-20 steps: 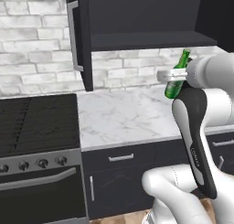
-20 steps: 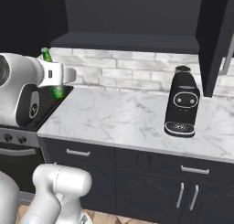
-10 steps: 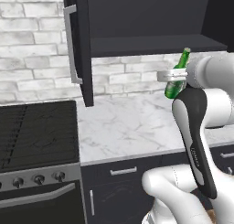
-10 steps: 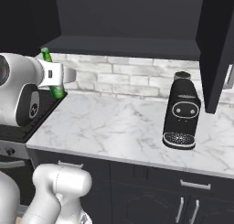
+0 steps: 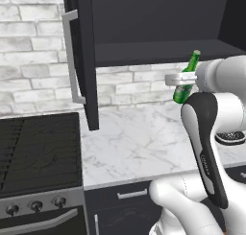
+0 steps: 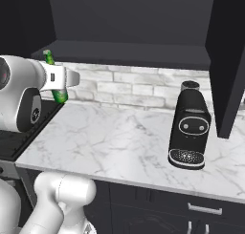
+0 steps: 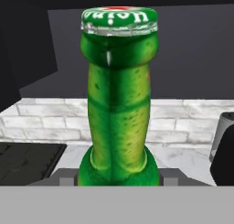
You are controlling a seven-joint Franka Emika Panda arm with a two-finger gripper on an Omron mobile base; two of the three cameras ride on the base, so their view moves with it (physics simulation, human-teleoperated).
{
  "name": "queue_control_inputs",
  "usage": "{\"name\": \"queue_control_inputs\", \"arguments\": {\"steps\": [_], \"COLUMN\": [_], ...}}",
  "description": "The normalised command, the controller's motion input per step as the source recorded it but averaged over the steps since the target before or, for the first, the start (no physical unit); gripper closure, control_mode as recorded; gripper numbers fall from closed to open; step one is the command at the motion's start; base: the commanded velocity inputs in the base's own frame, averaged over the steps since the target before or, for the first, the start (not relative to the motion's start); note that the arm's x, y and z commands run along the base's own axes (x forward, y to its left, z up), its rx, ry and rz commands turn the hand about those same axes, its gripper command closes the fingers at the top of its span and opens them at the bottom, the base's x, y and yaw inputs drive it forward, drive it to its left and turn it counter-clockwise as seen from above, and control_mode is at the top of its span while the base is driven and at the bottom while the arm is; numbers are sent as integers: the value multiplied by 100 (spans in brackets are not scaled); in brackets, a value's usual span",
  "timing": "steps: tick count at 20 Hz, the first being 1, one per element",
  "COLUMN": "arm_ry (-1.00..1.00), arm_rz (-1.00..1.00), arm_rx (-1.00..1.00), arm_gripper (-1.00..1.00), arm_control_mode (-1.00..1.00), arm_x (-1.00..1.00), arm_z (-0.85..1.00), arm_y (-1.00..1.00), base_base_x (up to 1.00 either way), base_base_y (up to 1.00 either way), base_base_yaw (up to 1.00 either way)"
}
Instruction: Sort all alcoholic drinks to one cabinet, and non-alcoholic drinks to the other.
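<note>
One beer bottle (image 5: pixel 186 84) in end effector (image 5: pixel 181 79)

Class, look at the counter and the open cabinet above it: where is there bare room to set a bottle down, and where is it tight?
Free: the marble counter between the stove and the coffee machine, and the open cabinet's shelf. Tight: around the coffee machine beside the right cabinet door, and where the gripper holds the green beer bottle.
</note>
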Motion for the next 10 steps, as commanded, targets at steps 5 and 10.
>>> {"name": "queue_control_inputs", "arguments": {"steps": [5,10], "arm_ry": [0,0], "arm_rz": [0,0], "arm_rx": [0,0], "arm_gripper": [100,100], "arm_control_mode": [100,100], "arm_x": [0,0], "arm_z": [0,0], "arm_y": [0,0], "base_base_x": [42,40], "base_base_y": [-26,-26], "base_base_yaw": [0,-1]}}
